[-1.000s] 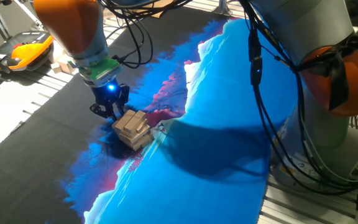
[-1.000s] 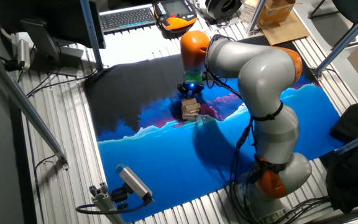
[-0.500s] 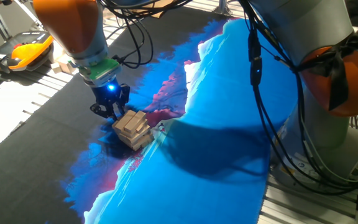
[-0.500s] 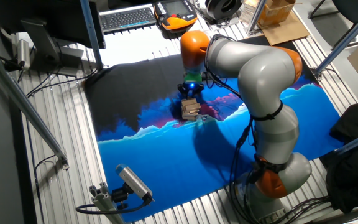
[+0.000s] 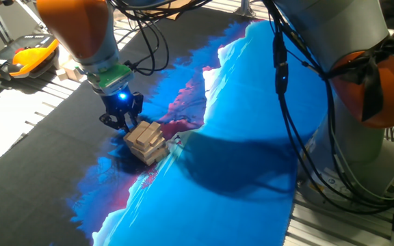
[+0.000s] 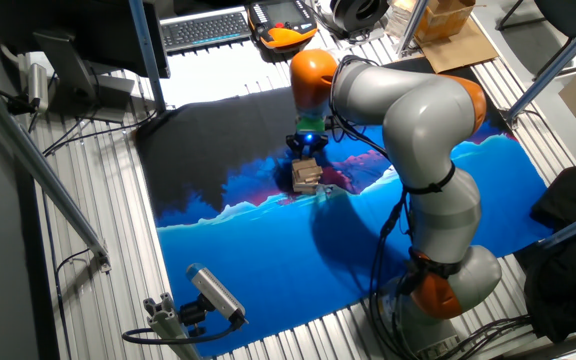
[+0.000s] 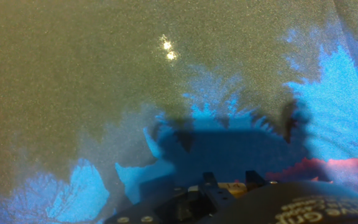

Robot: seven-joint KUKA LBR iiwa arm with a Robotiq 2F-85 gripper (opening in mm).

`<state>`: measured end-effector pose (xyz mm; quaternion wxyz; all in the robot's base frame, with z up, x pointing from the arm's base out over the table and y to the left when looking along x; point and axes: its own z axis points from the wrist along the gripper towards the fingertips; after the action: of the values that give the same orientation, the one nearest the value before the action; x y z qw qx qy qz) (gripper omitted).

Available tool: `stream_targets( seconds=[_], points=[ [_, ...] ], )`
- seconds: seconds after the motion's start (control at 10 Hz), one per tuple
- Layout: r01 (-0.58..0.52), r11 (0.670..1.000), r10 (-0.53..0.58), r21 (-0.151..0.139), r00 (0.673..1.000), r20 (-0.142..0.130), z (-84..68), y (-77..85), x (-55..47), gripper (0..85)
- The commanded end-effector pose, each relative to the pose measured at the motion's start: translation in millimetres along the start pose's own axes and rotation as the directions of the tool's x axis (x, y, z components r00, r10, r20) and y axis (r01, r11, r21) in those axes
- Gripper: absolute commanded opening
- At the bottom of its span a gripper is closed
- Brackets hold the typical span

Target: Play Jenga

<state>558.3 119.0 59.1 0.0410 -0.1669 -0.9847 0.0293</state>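
Pincer [image 5: 120,123] low, touching top far edge of Jenga [image 5: 146,141]; fingers partly shut.

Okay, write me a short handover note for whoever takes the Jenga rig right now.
Gripper: low at the tower's side, down near the cloth; partly shut.
Jenga tower: standing, slightly askew, on the blue and black cloth, right beside the gripper; contact unclear.
Done: the approach; no block visibly pulled out.
Left: work a block free without toppling the stack.
Hand view shows mostly cloth; tower barely visible.
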Motion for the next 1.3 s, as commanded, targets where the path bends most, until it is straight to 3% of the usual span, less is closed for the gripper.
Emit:
stream_targets(
  seconds=[0.0, 1.2],
  points=[
    [-0.002, 1.0, 0.002, 0.0, 1.0, 0.0, -0.2, 0.0, 0.3, 17.0],
    [-0.041, 0.999, 0.041, 0.0, 0.999, -0.003, 1.6, -2.0, 5.5, 17.0]
  ],
)
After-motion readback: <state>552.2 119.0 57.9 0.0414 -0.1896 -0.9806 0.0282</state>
